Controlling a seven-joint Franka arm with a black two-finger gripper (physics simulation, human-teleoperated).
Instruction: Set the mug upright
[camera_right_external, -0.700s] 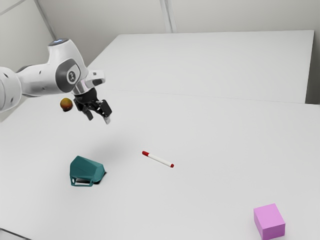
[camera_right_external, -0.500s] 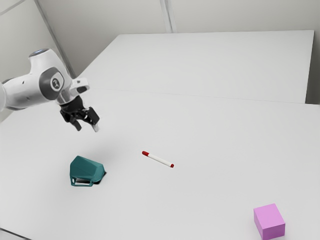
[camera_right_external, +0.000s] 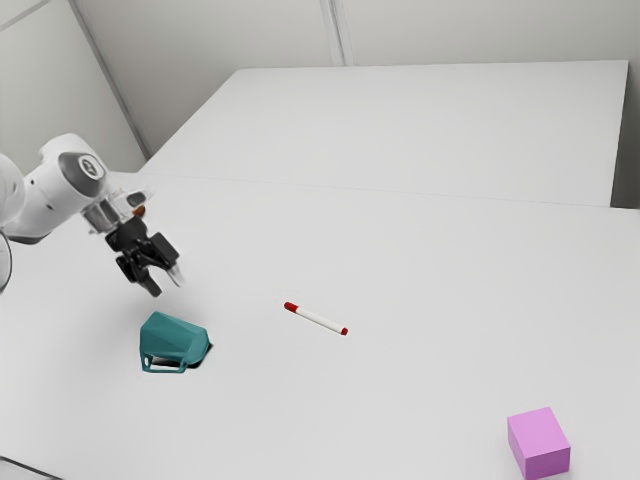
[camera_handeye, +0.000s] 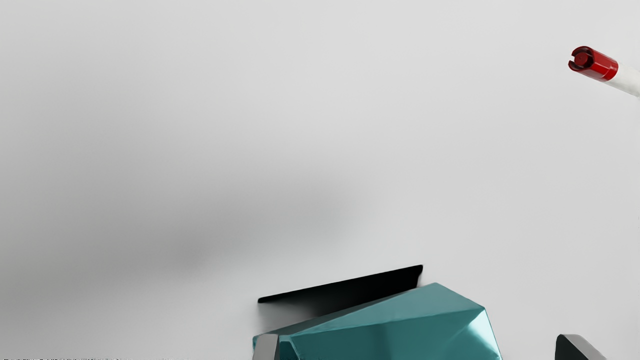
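Observation:
My gripper (camera_right_external: 164, 284) hangs open above the table, just behind and above the teal mug (camera_right_external: 175, 340) in the exterior view. The mug lies on its side, its handle toward the near side of that view. In the wrist view the mug (camera_handeye: 395, 332) lies between and below the spread fingertips of my gripper (camera_handeye: 417, 347), with nothing held. One finger overlaps the mug's end in that picture; the other stands apart from it.
A white marker with red ends (camera_right_external: 316, 318) lies toward the exterior view's right from the mug; its red end (camera_handeye: 594, 64) appears in the wrist view. A pink cube (camera_right_external: 539, 443) sits farther right. An orange-brown ball (camera_right_external: 139, 211) is partly behind the hand.
The arm has swung toward the exterior view's left and come down, bringing my hand closer to the mug. The mug, marker and cube have stayed put.

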